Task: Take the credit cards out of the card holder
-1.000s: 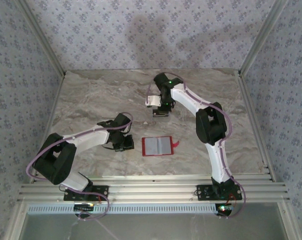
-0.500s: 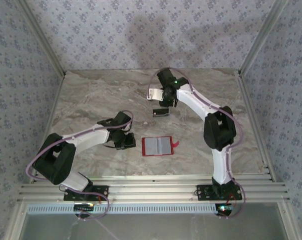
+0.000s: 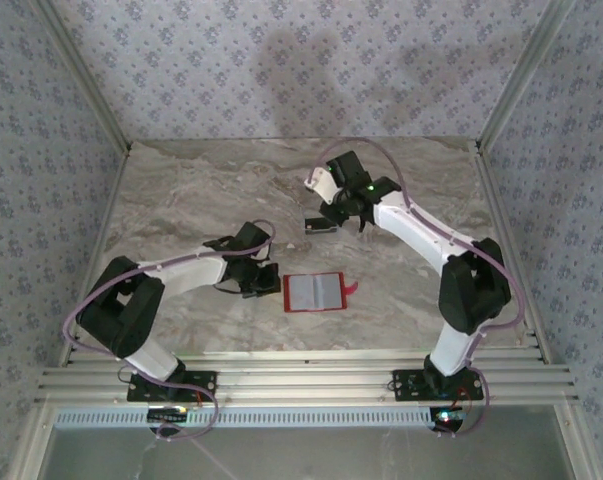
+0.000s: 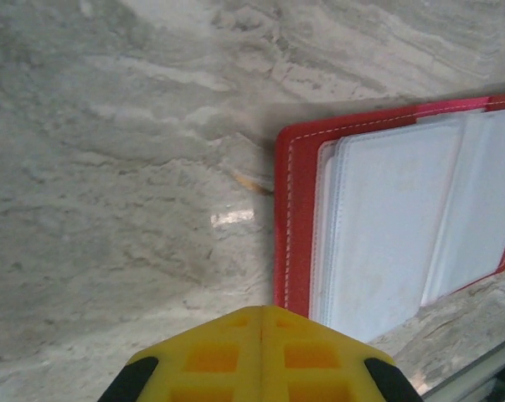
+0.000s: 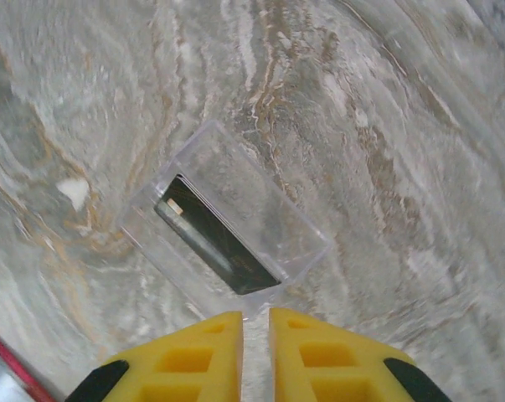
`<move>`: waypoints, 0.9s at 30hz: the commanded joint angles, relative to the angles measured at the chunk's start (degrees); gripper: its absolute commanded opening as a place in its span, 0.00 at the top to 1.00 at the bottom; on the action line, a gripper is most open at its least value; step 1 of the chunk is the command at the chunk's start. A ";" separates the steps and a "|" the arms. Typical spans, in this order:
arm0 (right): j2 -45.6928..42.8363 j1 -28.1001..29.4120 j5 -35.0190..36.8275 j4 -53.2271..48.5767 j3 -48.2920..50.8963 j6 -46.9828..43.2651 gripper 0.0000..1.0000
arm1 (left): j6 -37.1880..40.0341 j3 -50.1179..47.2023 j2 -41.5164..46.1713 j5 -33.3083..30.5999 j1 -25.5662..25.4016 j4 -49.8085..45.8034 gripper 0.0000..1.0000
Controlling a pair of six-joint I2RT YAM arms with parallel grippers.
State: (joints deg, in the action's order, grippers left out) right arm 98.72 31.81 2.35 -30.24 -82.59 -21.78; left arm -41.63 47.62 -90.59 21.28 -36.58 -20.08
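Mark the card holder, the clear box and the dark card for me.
card holder (image 4: 290, 226), left wrist view, on its red stitched border.
clear box (image 5: 260, 201), right wrist view, on its transparent wall.
dark card (image 5: 214, 236), right wrist view, middle of its face.

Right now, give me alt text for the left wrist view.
An open red card holder, whitish and clear inside, lies on a marble table. The yellow left end effector, shut and empty, is at bottom centre.

From above and behind I see the whole table (image 3: 181, 200), while both wrist cameras look down closely, the left one sharing the card holder (image 3: 314, 291)
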 commanded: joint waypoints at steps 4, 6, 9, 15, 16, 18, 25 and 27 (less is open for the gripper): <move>-8.14 0.31 -5.78 5.14 8.83 25.55 0.85 | -0.74 2.64 -1.80 2.96 -0.99 2.93 0.95; -9.75 0.49 -8.34 5.79 11.06 29.39 0.85 | -0.85 2.92 -2.45 3.23 -1.12 3.11 0.95; -11.38 0.79 -11.68 6.19 13.72 35.08 0.85 | -0.75 3.45 -3.68 3.41 -1.38 2.83 0.95; -12.20 1.16 -18.88 7.63 19.24 47.42 0.85 | -0.25 4.33 -5.17 1.76 -1.48 1.12 0.96; -12.13 1.31 -20.54 8.61 20.41 49.30 0.85 | -0.19 4.32 -5.29 1.54 -1.52 1.01 0.97; -11.84 1.84 -22.70 10.52 22.48 52.71 0.85 | -0.08 4.24 -5.46 1.47 -1.57 1.01 0.97; -10.15 3.65 -25.54 12.84 26.87 59.49 0.85 | 0.10 3.66 -6.18 1.32 -1.85 0.92 0.97; -9.63 4.00 -26.62 14.07 27.83 60.87 0.85 | 0.19 3.65 -6.57 1.14 -1.96 0.76 0.97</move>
State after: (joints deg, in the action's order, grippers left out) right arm 87.81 35.40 -21.30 -18.37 -55.92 34.11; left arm -42.09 50.59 -95.92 23.11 -38.06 -17.98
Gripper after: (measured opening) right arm 0.147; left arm 0.059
